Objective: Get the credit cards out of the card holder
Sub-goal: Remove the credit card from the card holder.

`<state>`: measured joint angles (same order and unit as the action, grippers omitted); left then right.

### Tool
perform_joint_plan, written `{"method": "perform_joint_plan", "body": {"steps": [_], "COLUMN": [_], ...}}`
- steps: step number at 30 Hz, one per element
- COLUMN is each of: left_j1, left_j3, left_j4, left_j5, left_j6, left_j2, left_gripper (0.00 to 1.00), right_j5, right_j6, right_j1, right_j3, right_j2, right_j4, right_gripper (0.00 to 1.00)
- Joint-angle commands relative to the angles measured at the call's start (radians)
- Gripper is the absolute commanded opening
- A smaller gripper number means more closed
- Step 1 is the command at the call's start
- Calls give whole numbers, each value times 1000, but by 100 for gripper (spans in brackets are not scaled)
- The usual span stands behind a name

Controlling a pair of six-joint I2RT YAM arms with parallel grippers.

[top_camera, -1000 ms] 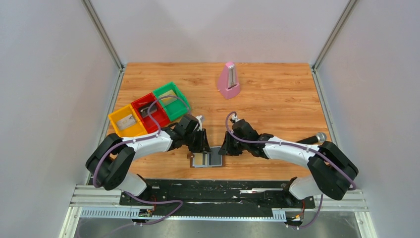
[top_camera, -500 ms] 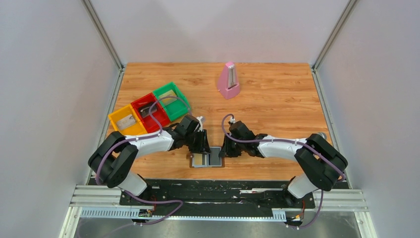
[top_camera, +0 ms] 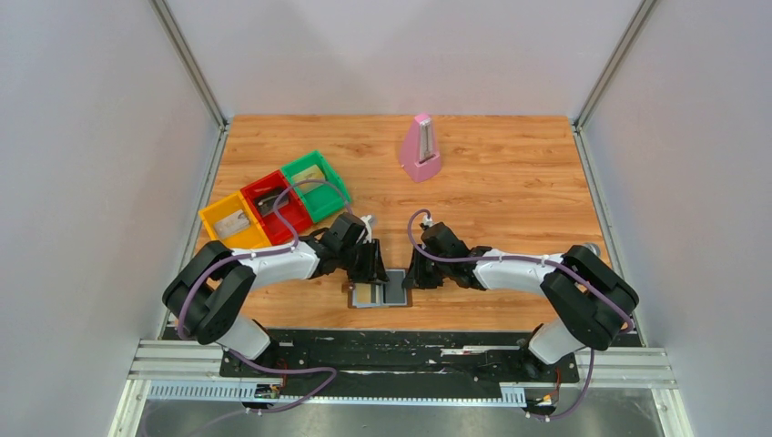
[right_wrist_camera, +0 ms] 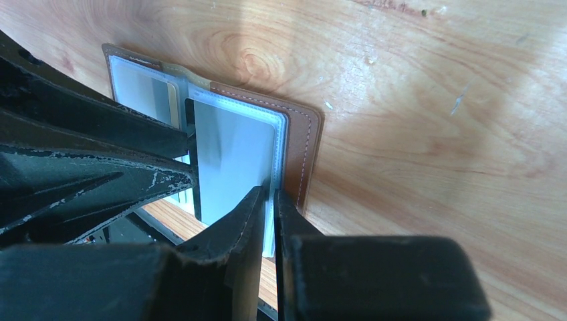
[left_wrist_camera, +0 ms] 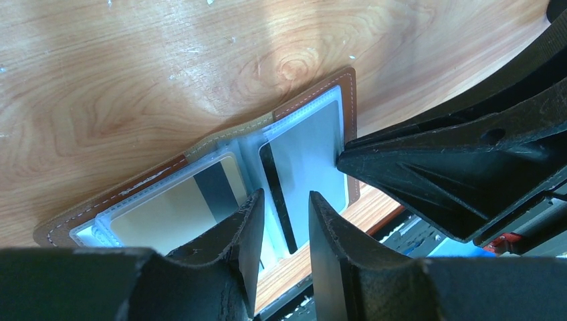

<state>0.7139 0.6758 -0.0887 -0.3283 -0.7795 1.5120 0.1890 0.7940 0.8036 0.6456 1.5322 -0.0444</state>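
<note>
The card holder (top_camera: pixel 380 294) lies open near the table's front edge, brown rim (right_wrist_camera: pixel 302 148) and grey-blue clear sleeves up. Its left pocket holds a gold-tan credit card (left_wrist_camera: pixel 167 212) with a dark stripe. Its right pocket holds a grey-silver credit card (left_wrist_camera: pixel 309 155), also in the right wrist view (right_wrist_camera: pixel 234 160). My left gripper (left_wrist_camera: pixel 286 212) is open by a narrow gap, just above the holder's middle fold, with nothing between its fingers. My right gripper (right_wrist_camera: pixel 269 200) is shut on the outer edge of the holder's right sleeve. The two grippers (top_camera: pixel 371 271) (top_camera: pixel 411 276) face each other over the holder.
Yellow (top_camera: pixel 215 218), red (top_camera: pixel 293 221) and green (top_camera: pixel 335 200) trays stand in a row at the left, each with a flat card inside. A pink metronome (top_camera: pixel 421 148) stands at the back. The black mounting rail (top_camera: pixel 401 346) lies just beyond the front edge.
My right arm has drawn in and its gripper has moved slightly down onto the holder's right edge. The left gripper and the holder have barely moved.
</note>
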Motion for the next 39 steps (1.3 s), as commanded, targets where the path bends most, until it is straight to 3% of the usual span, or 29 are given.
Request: {"method": "perform_joint_plan", "body": {"steps": [1,11,13,18,19,39], "left_j1": [4,1,-5,-35,-46,-151], "left_j3": [-3,-32,-43,-69,-72,-72], "left_j4": [-6,79,119,140,135,58], "left_j5": [22,-40,-62,-74,-72,-142], "left_j6": [-20,-99,-118,-136,-136,-14], "left_j2": [-1,34,37,3,-4,-48], "left_gripper": [39,33,29,1,0,1], "right_j5": [-49,-48,-50,-56,-56,-53], "right_j6": [0,1,1,3,4,-9], "right_j1": [3,2,3,1,-1,-18], "right_j3": [-27,-30,-31,-39,-41,-39], "right_j2": [14,12,9,6,7,16], "right_j4": [-16,-17,-17,-17,-17,-15], "right_gripper": [13,13,13,13,13,13]}}
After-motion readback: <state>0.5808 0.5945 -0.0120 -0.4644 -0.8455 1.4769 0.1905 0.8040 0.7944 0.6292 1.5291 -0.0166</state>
